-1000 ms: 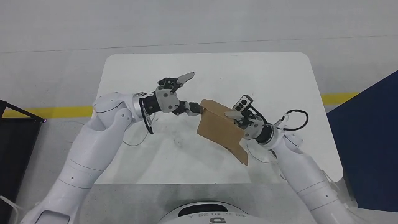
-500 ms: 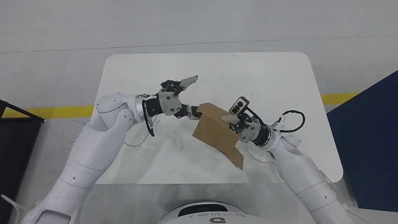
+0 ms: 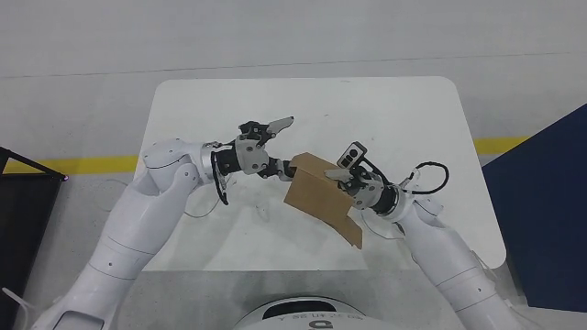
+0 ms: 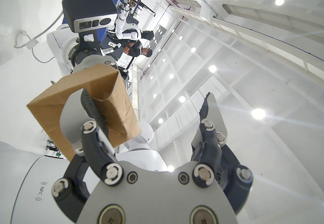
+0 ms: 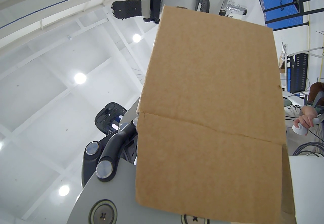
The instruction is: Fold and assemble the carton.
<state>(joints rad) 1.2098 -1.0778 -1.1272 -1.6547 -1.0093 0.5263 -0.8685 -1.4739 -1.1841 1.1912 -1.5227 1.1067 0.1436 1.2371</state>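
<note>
Since 1.0 s earlier the carton [image 3: 321, 197] had stayed up against the left gripper [image 3: 288, 143]. Left gripper stood wide open, gripping nothing: one finger [image 4: 76, 108] lay against the carton's near corner by a flap, the other finger [image 4: 211, 113] free in air. Brown carton, tilted, sat over the table [image 3: 404, 110] between both arms. Right gripper [image 3: 351, 181] met the carton's right end; it was shut, pinching the cardboard and holding it.
</note>
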